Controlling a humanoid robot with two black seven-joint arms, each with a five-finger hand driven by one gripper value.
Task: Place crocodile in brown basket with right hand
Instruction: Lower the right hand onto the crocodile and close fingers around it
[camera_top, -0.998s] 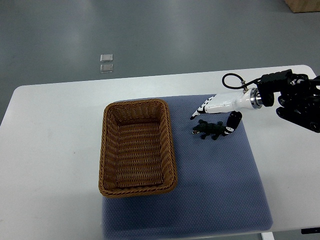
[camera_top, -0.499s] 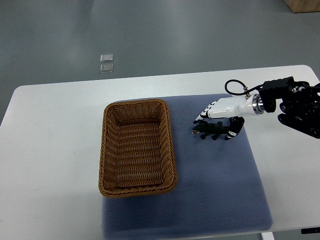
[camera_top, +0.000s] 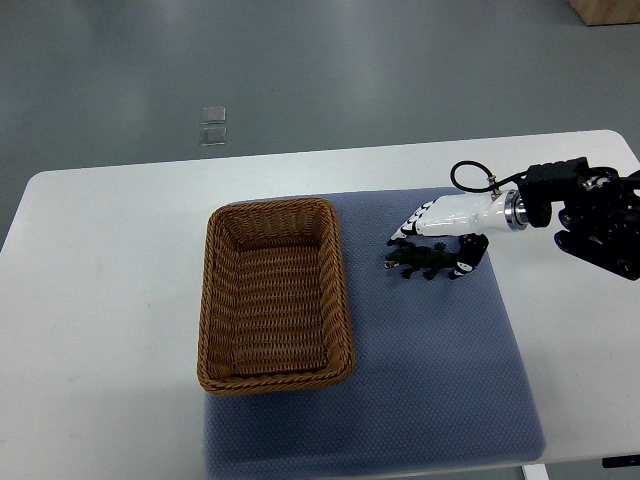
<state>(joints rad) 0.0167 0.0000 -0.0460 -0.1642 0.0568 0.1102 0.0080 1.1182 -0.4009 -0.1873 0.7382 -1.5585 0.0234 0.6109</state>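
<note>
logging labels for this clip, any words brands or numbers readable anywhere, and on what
None readable: no print shows on the brown basket, the crocodile, the blue mat or the right hand.
Two small pale squares on the floor are too small to read.

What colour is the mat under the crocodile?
Blue-grey, with a fine dotted texture. The mat shows best in the top view, the only one.
</note>
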